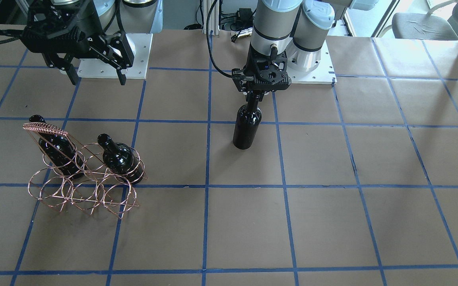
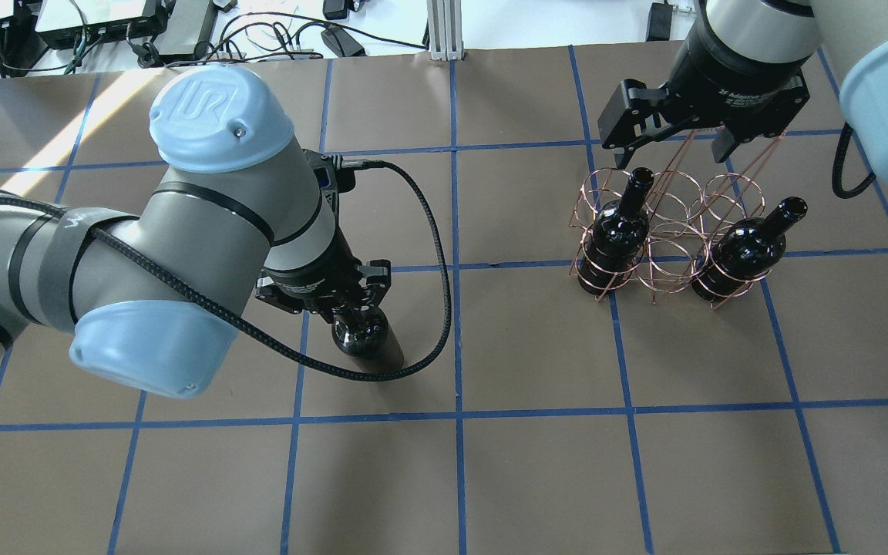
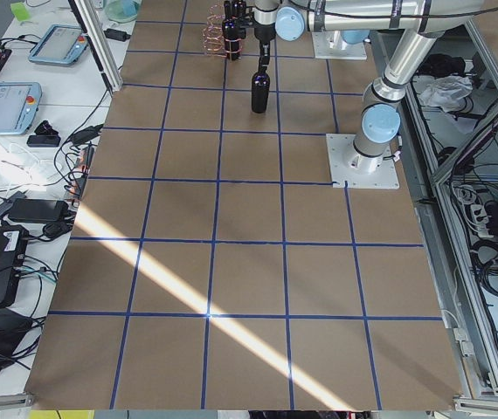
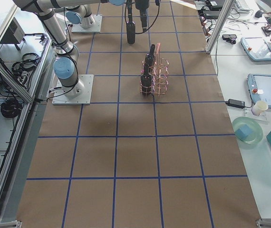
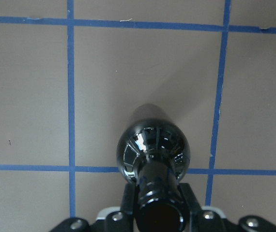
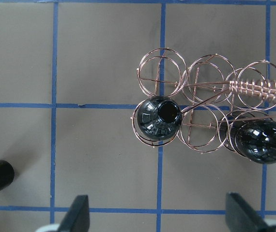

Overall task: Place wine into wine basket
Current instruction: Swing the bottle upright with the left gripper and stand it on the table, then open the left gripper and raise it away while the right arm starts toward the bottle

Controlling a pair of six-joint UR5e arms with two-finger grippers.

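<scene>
My left gripper is shut on the neck of a dark wine bottle that hangs upright at the table's middle; I cannot tell whether its base touches the paper. It also shows in the overhead view and the left wrist view. The copper wire wine basket stands on the robot's right side and holds two more bottles, one and another, in end rings of one row. My right gripper is open and empty above the basket; its fingers frame the rings in the right wrist view.
The table is covered in brown paper with a blue tape grid. The arm bases stand on white plates at the robot's edge. The basket's coil-wrapped handle rises just under the right gripper. Several basket rings hold nothing.
</scene>
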